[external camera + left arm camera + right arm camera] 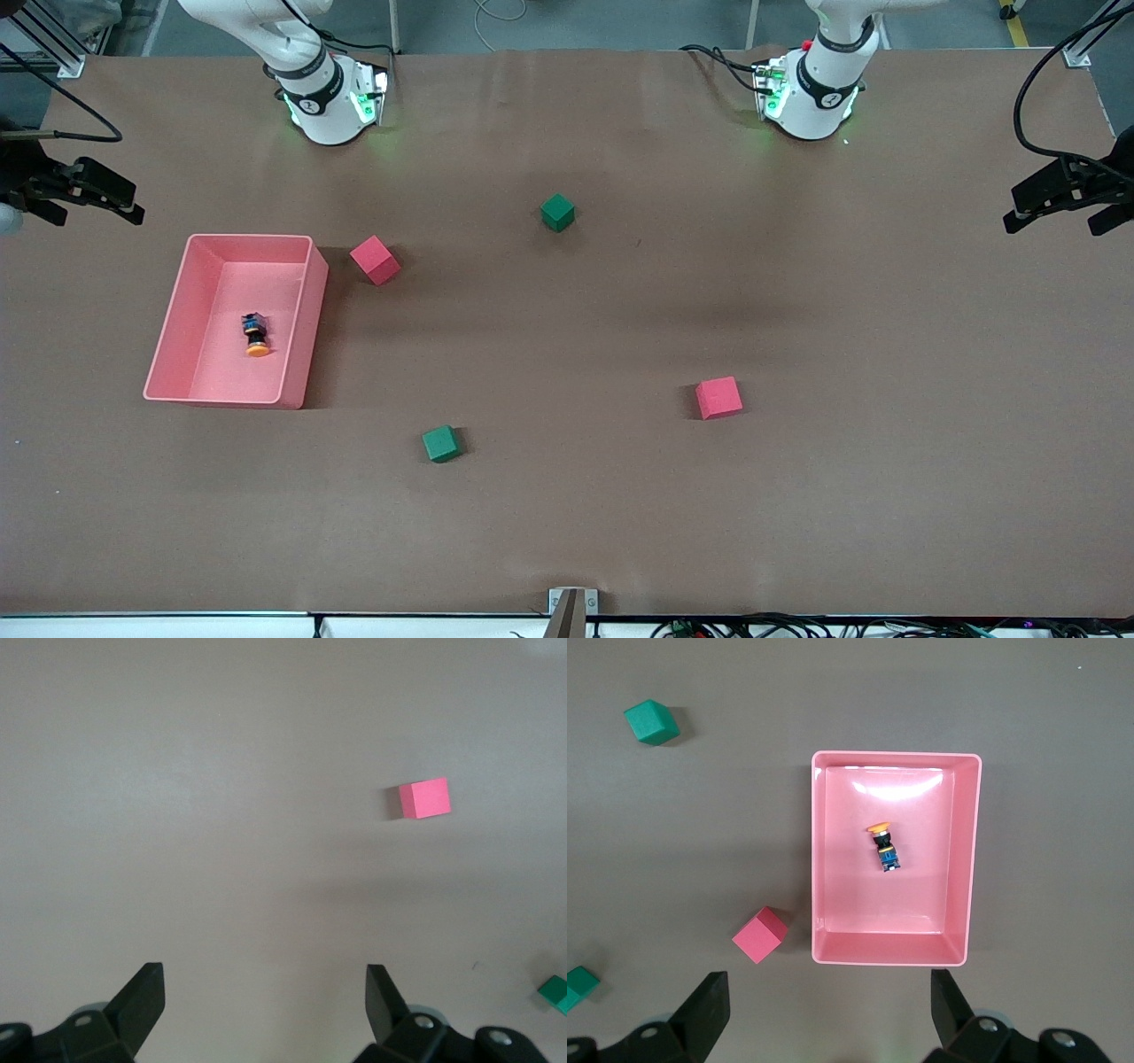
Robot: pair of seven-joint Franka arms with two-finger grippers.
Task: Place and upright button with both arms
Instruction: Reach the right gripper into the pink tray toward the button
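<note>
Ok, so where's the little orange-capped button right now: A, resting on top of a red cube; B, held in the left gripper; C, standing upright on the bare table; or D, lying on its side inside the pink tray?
D: the button lies tipped over on the floor of the pink tray, its orange cap pointing sideways, and both wrist views show open grippers holding nothing.
</note>
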